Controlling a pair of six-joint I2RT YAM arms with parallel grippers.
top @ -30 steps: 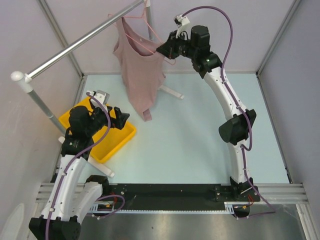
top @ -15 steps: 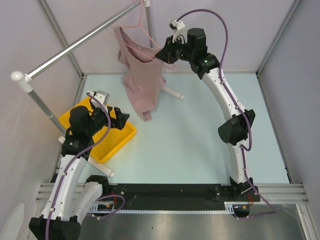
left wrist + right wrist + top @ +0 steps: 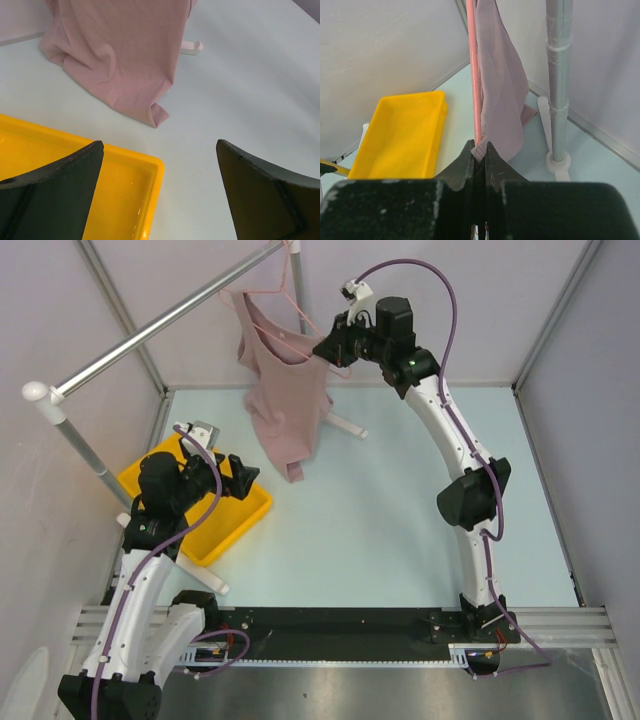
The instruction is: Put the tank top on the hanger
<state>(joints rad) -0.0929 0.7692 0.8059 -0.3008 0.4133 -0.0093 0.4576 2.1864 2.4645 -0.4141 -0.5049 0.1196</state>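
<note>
The mauve-pink tank top (image 3: 285, 390) hangs from the thin pink hanger (image 3: 300, 300), whose hook sits on the grey rail at the back. My right gripper (image 3: 322, 348) is shut on the top's right shoulder edge, beside the hanger wire. In the right wrist view its fingers (image 3: 479, 148) pinch the ribbed fabric of the tank top (image 3: 500, 85), with the hanger's pink wire (image 3: 475, 75) just left of it. My left gripper (image 3: 240, 478) stands open over the yellow tray, nothing between its fingers (image 3: 160, 165). The tank top's hem (image 3: 115, 55) hangs down to the table ahead of it.
A yellow tray (image 3: 250, 515) lies at the left by my left arm. The grey rail (image 3: 160, 325) runs diagonally from a post at the left to the back. Its upright pole (image 3: 559, 75) and white foot (image 3: 345, 425) stand just behind the garment. Walls enclose the table.
My right gripper has moved a little down with the fabric, and the tank top's upper edge has shifted with it. The left arm has not moved.
</note>
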